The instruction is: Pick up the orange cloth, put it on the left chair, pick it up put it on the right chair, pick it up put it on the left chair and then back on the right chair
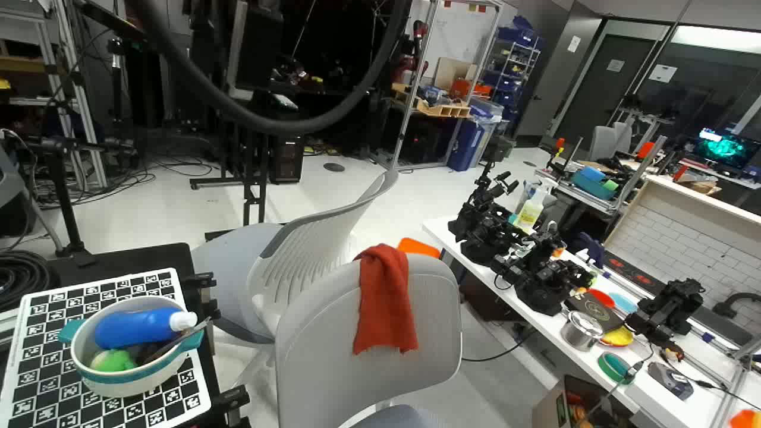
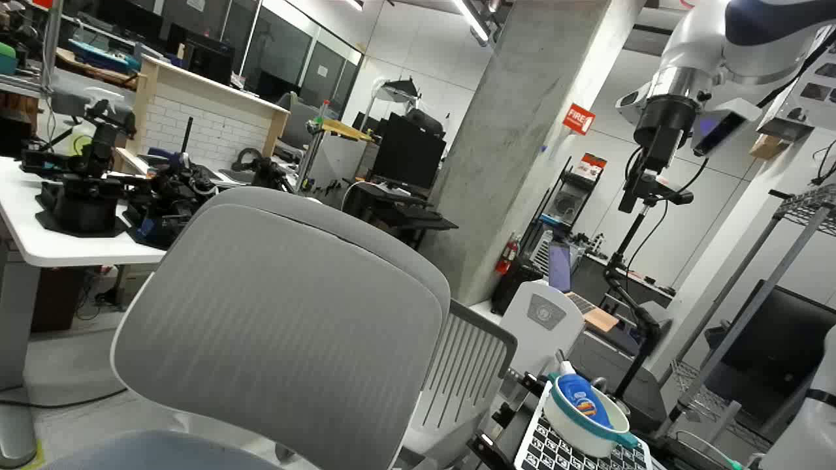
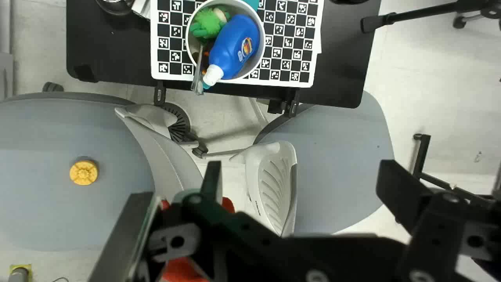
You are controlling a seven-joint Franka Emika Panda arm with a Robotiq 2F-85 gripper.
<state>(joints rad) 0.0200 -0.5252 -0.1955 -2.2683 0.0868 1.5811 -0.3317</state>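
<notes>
The orange cloth (image 1: 385, 306) hangs over the top of the right chair's (image 1: 321, 345) broad backrest. In the wrist view only patches of the cloth (image 3: 227, 205) show behind dark gripper parts. The left chair (image 1: 324, 232) stands behind, back to back with the right chair. The wrist view shows the right chair (image 3: 51, 133) at left and the left chair (image 3: 332, 168) under the fingers. My gripper (image 3: 301, 176) is open and empty above the left chair. An exterior view shows the gripper (image 2: 653, 196) pointing down; there the left chair (image 2: 281, 313) is nearest and the cloth is hidden.
A black table (image 3: 113, 51) beside both chairs bears a checkered board (image 3: 282, 74) and a pot (image 3: 258, 58) with a blue bottle. A yellow round thing (image 3: 83, 172) lies on the right chair's seat. A white table (image 1: 523, 315) holds black robot arms. A bright orange item (image 1: 419, 246) shows behind the chair.
</notes>
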